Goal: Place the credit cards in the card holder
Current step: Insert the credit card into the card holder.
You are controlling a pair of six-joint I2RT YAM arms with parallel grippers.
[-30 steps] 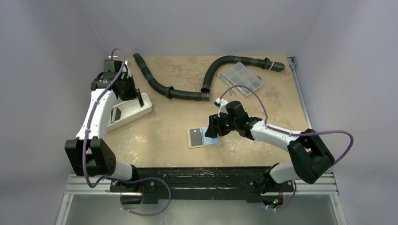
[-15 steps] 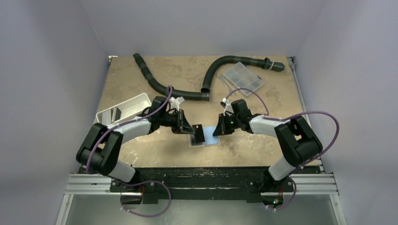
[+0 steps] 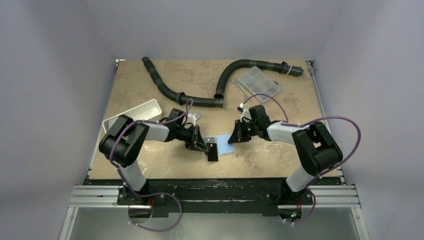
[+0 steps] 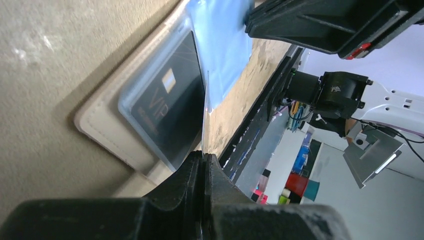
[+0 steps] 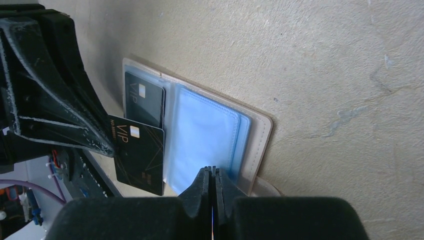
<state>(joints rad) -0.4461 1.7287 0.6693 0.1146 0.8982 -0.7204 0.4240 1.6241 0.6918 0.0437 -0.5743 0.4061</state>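
The card holder (image 3: 224, 147) lies open on the table, tan outside (image 5: 261, 145) with pale blue sleeves (image 5: 202, 137). One dark credit card (image 5: 145, 105) marked VIP sits inside its left sleeve (image 4: 165, 107). My left gripper (image 3: 206, 146) is shut on a second dark credit card (image 3: 212, 152), held over the holder's near left corner (image 5: 140, 157). The left wrist view shows that card edge-on (image 4: 205, 115) between the jaws (image 4: 205, 156). My right gripper (image 3: 233, 139) is shut on the edge of a blue sleeve (image 5: 212, 172).
A white oblong tray (image 3: 132, 114) stands at the left. Two black corrugated hoses (image 3: 172, 91) (image 3: 242, 67) lie across the back, beside a clear compartment box (image 3: 259, 81). The table's front edge (image 3: 220, 176) runs just below the card holder.
My left arm has swung from the white tray to the card holder, carrying a dark card. My right gripper has shut on the holder's blue sleeve.
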